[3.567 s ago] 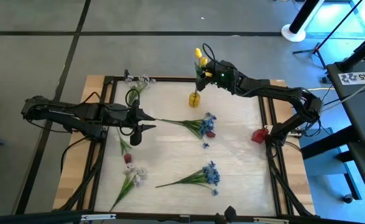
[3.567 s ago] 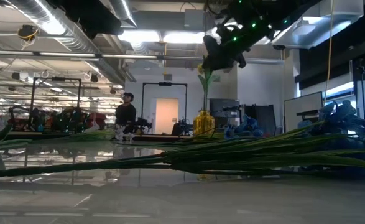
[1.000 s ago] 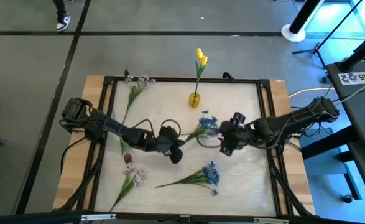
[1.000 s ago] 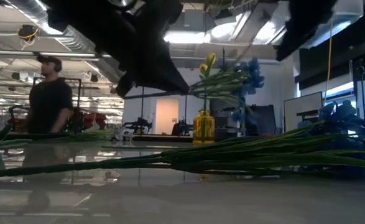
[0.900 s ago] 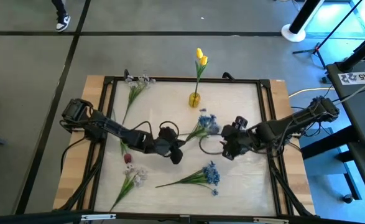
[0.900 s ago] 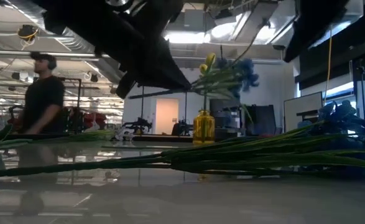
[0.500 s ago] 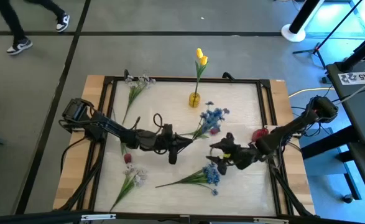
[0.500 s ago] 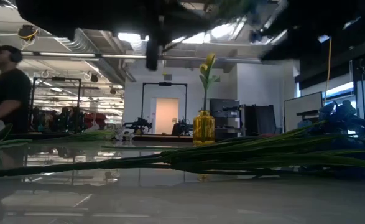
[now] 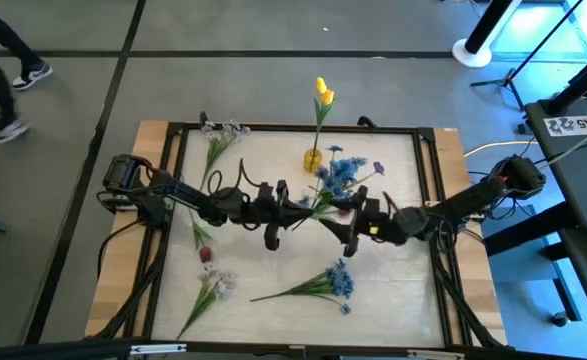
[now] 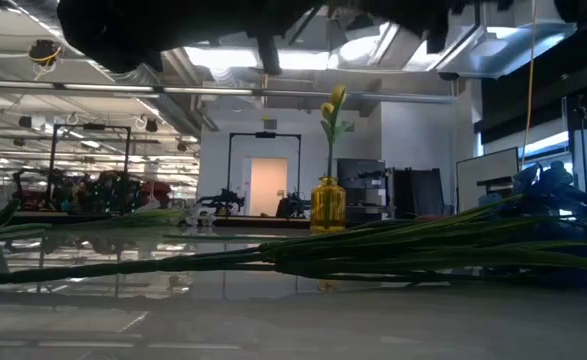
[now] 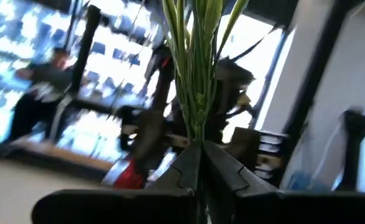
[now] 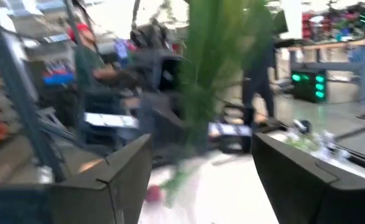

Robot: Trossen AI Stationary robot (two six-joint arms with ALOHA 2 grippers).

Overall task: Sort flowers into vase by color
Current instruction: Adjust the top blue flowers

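Drooping leafy blue cluster (image 9: 341, 172), green stems pinched together.

grey floor (image 9: 273, 80) with dark seam lines, ceiling strip lights (image 10: 273, 60), bright doorway (image 10: 266, 187) beyond

You look straight down on the whole desk (image 9: 393, 290) from the high view. The low view sits at desk-top level, facing the room; both share the yellow vase (image 9: 313, 159). Each wrist view looks past its own fingers, close on green stems (image 11: 194, 74).
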